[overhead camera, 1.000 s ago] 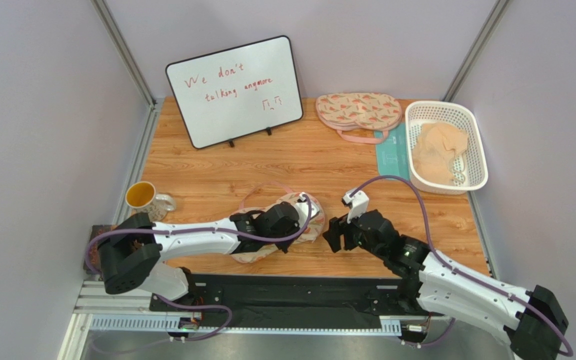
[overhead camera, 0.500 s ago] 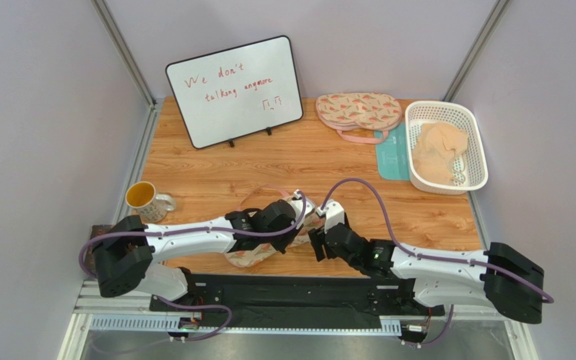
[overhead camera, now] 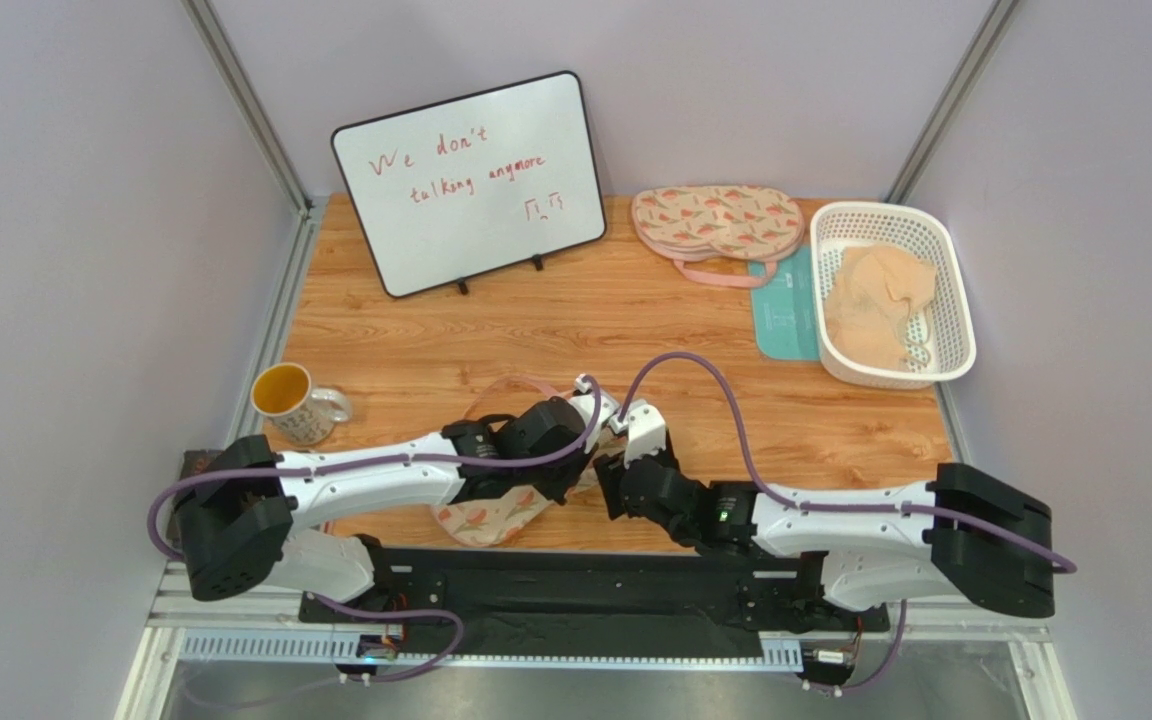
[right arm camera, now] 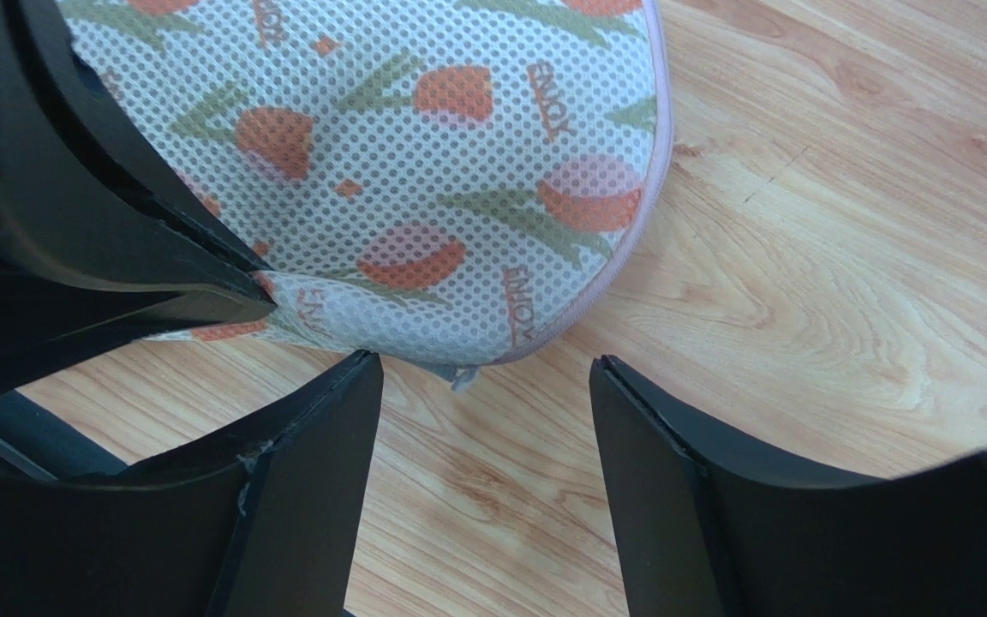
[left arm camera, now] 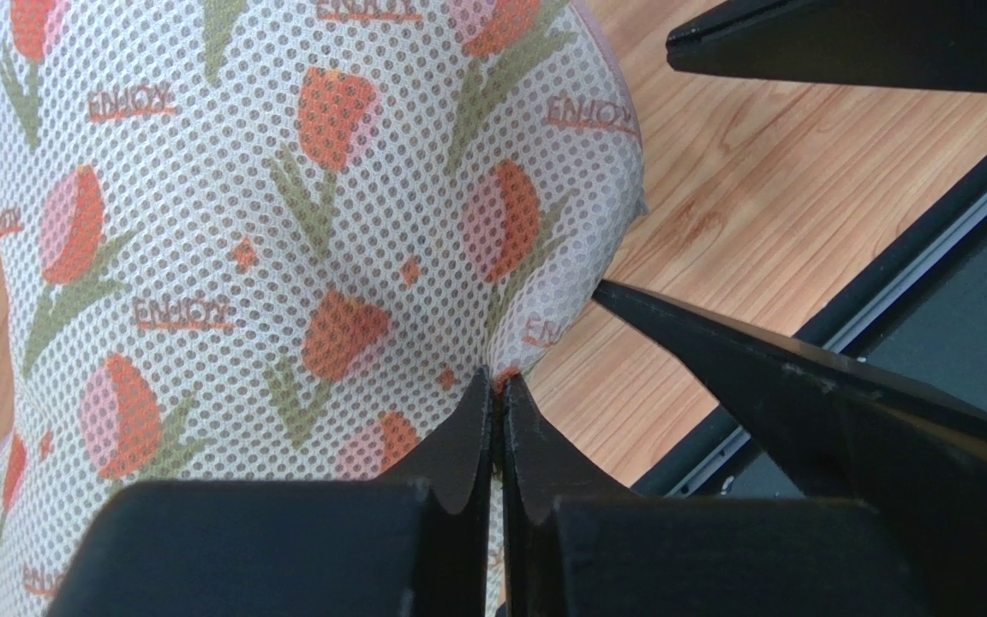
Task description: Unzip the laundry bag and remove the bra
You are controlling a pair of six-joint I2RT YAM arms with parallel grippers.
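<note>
The laundry bag (overhead camera: 486,518), cream mesh with orange tulip print and pink trim, lies at the near middle of the table, partly under my left arm. My left gripper (overhead camera: 573,462) is shut on a pinch of its fabric at the right end; the left wrist view shows the jaws (left arm camera: 499,381) closed on the bag (left arm camera: 306,232). My right gripper (overhead camera: 606,480) is open just right of it. In the right wrist view its open jaws (right arm camera: 483,369) sit at the bag's (right arm camera: 460,154) lower edge, by a small grey tab (right arm camera: 463,377). The bra is hidden.
A second printed pouch (overhead camera: 717,222) lies at the back. A white basket (overhead camera: 958,278) with a pale peach fabric heap (overhead camera: 878,305) stands back right beside a teal card (overhead camera: 782,311). A whiteboard (overhead camera: 470,180) stands back left. A white mug (overhead camera: 285,395) sits at the left edge.
My right arm has swung left and its open gripper has come up to the bag's right end beside the left gripper. The left gripper and bag have shifted slightly left.
</note>
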